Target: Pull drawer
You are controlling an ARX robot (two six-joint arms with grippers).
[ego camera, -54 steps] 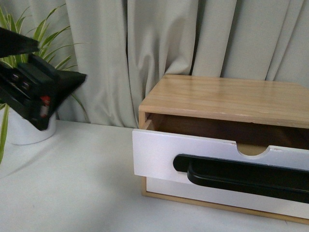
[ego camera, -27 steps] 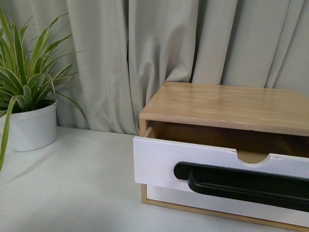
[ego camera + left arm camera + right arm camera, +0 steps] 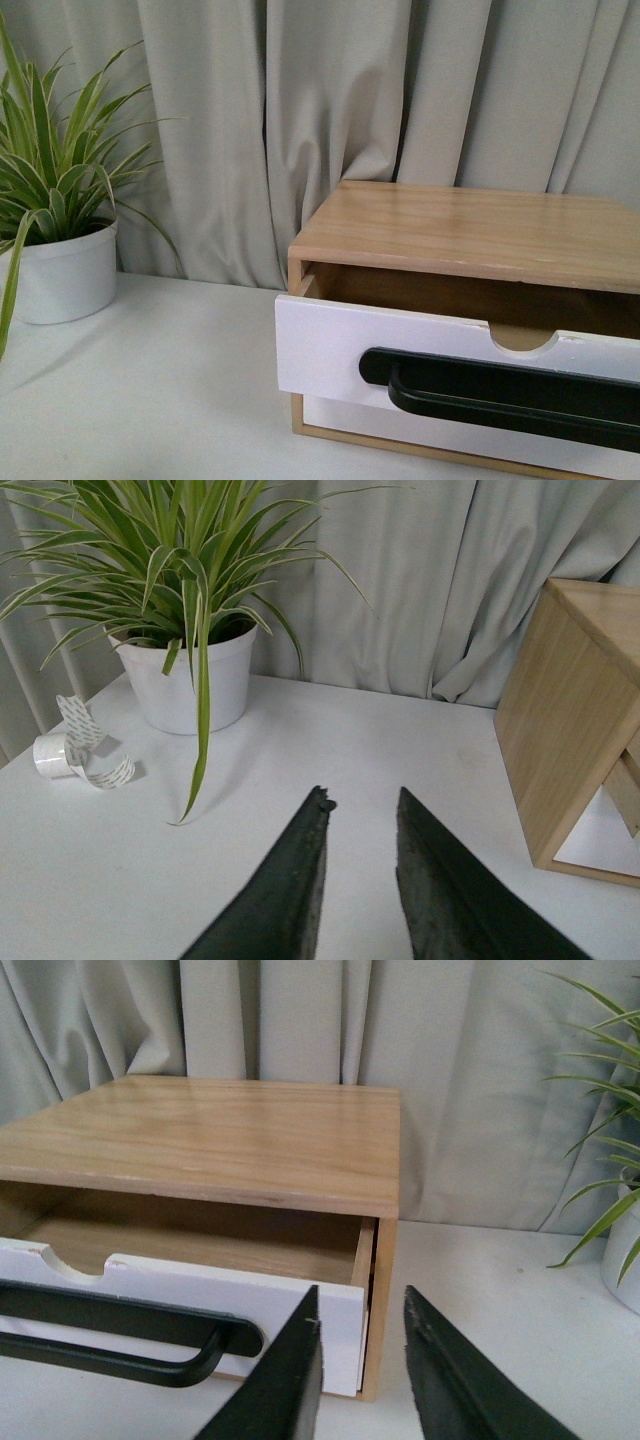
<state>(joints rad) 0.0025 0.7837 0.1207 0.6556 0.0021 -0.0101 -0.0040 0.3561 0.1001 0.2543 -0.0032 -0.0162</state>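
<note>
- The drawer [image 3: 330, 345] stands partly pulled out of the wooden cabinet [image 3: 470, 220] on the white bench [image 3: 150, 400] — its black bar handle [image 3: 500, 385] is untouched.
- The left tool [image 3: 360, 810] hovers over the bench, released, holding nothing.
- The right tool [image 3: 362, 1325] is likewise released, just before the drawer's front corner.
- A potted plant [image 3: 55, 240] sits near the bench's rear edge, a tape roll [image 3: 60, 752] beside it.

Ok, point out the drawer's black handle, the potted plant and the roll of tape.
black handle [image 3: 500, 392], front view, on the bar's middle stretch.
potted plant [image 3: 190, 675], left wrist view, on the white pot's wall.
roll of tape [image 3: 50, 753], left wrist view, on the roll's side.
</note>
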